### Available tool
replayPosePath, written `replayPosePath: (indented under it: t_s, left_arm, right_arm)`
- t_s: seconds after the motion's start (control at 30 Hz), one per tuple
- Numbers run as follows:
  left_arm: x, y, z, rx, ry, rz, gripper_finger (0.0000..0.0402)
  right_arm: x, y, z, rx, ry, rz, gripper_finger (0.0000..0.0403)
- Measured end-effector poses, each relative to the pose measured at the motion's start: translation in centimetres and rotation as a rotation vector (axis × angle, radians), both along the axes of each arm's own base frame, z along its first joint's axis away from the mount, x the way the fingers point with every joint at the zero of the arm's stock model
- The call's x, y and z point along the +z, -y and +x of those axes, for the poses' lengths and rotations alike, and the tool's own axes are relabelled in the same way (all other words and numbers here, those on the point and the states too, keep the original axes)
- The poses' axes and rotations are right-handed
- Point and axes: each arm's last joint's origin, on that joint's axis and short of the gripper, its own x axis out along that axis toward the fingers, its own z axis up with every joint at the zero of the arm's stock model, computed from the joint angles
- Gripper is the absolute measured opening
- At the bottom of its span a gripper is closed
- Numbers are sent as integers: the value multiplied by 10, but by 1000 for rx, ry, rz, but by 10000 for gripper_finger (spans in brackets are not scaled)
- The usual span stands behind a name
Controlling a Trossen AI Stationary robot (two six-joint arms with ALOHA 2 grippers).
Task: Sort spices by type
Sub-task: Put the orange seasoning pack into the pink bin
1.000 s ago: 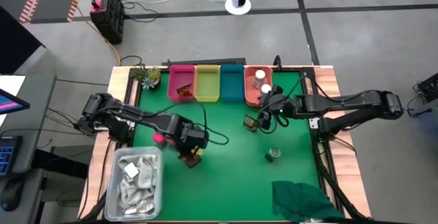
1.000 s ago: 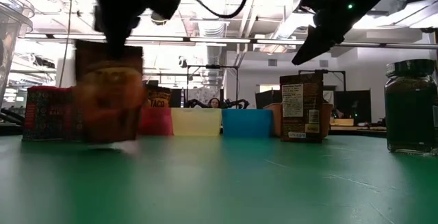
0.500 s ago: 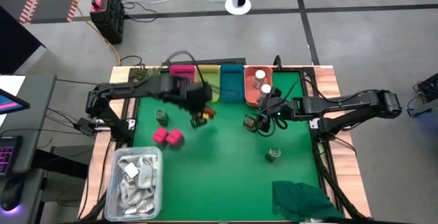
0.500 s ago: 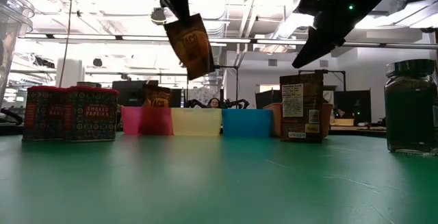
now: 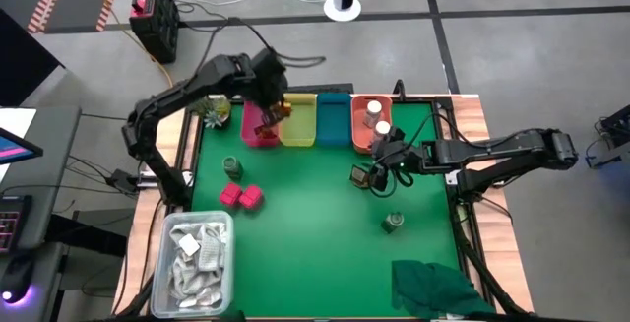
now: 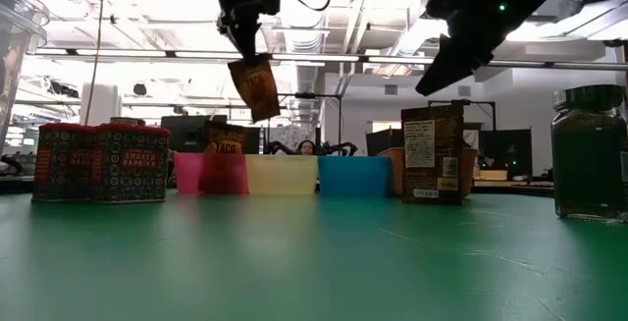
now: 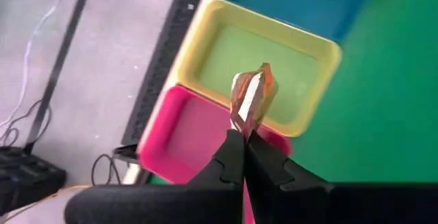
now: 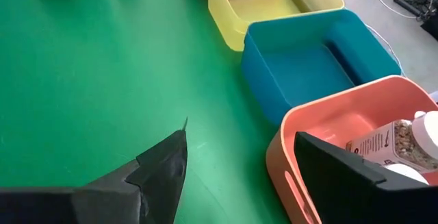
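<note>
Carried from mid-table, orange-brown sachet [image 7: 252, 99] pinched in closed left hand [image 7: 243, 142], seemingly above pink bin [image 7: 188, 138], right hand [image 8: 239, 159] agape

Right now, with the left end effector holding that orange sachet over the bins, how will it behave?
The orange sachet hangs tilted from the left end effector, pinched by one edge, so it is probably light and floppy. It may swing and land unevenly when dropped.
</note>
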Motion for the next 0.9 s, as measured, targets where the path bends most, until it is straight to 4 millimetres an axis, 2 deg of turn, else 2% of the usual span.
replayPosePath:
  t_s: [0.2, 0.43, 0.9]
  left_arm:
    - [-6, -30, -18, 46, -45, 7, 0]
    - [-40, -51, -29, 96, -102, -35, 0]
    - [-100, -52, -31, 40, -197, -114, 0]
  right_arm:
    - [1, 0, 1, -1, 14, 1, 295]
    - [1, -1, 1, 2, 21, 4, 295]
    - [1, -9, 2, 22, 31, 17, 295]
